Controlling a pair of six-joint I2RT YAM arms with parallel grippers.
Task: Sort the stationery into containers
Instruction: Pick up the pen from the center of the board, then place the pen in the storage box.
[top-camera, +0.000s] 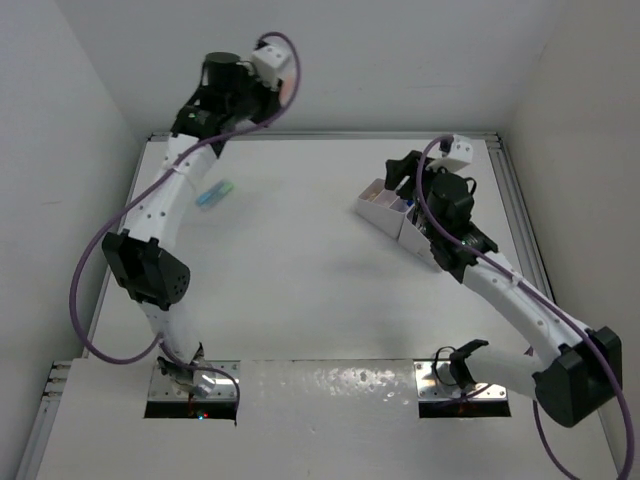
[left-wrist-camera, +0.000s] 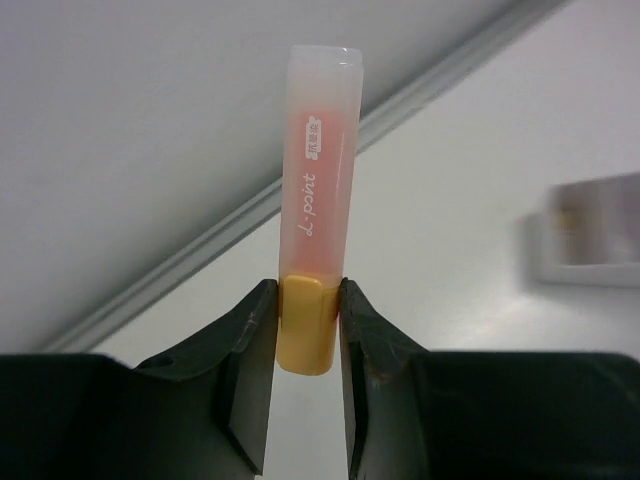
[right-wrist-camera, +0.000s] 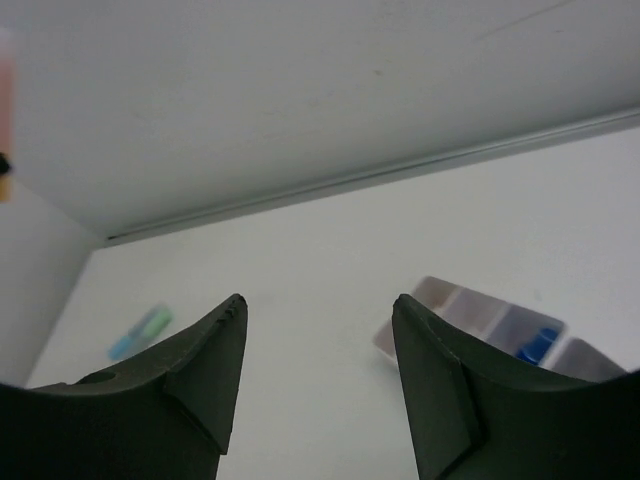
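Orange highlighter (left-wrist-camera: 322, 170), yellow end clamped in left tool (left-wrist-camera: 308, 320), pointing outward

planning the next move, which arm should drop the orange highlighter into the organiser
Right, probably. The left gripper is shut on the orange highlighter, raised at the far left. The right gripper sits by the organiser but is open and empty, so it needs a handover first.
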